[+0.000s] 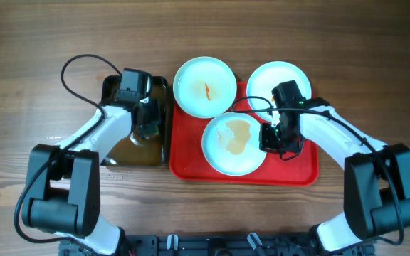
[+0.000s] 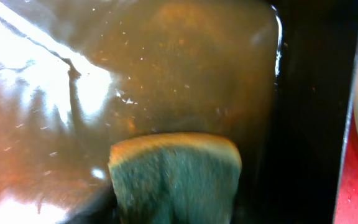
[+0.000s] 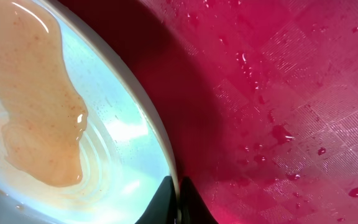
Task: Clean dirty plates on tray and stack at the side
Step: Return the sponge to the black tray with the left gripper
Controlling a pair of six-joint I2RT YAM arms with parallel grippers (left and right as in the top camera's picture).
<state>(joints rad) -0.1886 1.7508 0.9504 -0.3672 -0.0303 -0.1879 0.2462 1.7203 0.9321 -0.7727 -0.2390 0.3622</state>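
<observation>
Three pale plates lie on the red tray. The back left plate has an orange streak at its centre. The back right plate has an orange streak too and is partly under my right arm. The front plate holds a brownish watery pool. My right gripper is shut on this plate's right rim; the right wrist view shows the fingers pinching the rim of the plate over the wet tray. My left gripper holds a green-yellow sponge down in brown water.
A black basin of brownish water stands just left of the tray, its right wall close to the tray's rim. Water drops lie on the tray floor. Bare wooden table surrounds both.
</observation>
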